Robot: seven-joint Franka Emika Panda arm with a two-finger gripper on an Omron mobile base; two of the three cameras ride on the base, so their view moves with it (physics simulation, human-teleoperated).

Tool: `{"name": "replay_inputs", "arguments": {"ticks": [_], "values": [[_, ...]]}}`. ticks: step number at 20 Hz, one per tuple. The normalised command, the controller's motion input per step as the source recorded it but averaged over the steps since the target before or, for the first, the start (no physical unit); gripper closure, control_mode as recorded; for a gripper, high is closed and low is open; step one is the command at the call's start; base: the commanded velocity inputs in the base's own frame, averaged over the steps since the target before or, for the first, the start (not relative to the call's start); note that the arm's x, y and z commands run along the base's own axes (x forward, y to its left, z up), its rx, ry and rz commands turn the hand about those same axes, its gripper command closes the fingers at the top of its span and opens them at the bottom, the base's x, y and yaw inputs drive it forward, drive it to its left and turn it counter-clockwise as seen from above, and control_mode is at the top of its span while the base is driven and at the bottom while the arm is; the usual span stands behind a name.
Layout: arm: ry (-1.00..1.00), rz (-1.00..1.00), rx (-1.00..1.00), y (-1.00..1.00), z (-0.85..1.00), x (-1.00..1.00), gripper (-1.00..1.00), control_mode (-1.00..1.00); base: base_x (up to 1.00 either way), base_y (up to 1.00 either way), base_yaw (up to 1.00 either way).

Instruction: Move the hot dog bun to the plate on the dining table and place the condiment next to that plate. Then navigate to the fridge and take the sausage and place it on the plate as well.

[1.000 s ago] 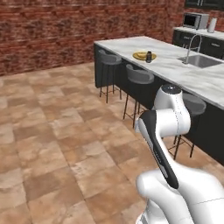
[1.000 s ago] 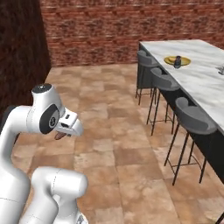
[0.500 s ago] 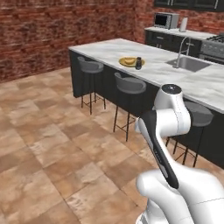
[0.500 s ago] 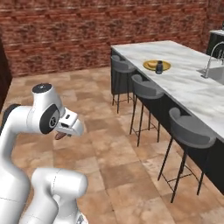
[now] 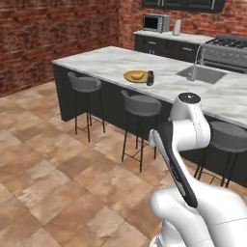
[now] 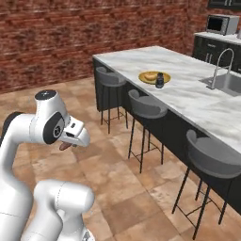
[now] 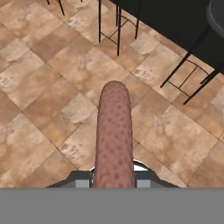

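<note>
My gripper is shut on the reddish-brown sausage, which sticks straight out over the tiled floor. In the right base view the gripper hangs folded close to the arm, with the sausage tip poking out under it. Far ahead on the marble dining table lies the yellow plate with the hot dog bun on it. The dark condiment bottle stands upright right beside the plate. The fridge is out of view.
Grey stools line the table's near side. A sink with a steel faucet is set into the top beyond the plate. A microwave sits on the back counter. Open tiled floor lies between me and the stools.
The whole picture has shifted: the base has turned and the dining table has swung toward the middle of both base views and looks nearer. The arm holds the same folded pose with the sausage.
</note>
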Motion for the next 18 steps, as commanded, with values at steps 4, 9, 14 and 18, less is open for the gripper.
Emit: {"name": "replay_inputs", "arguments": {"ticks": [4,9,14,18], "values": [[0.00,0.00,0.00,0.00,0.00,0.00,1.00,1.00,0.74,0.69,-0.34],[0.00,0.00,0.00,0.00,0.00,0.00,1.00,1.00,0.74,0.69,-0.33],[0.00,0.00,0.00,0.00,0.00,0.00,1.00,1.00,0.79,0.64,-0.32],[0.00,0.00,0.00,0.00,0.00,0.00,1.00,1.00,0.81,0.55,-0.33]]}}
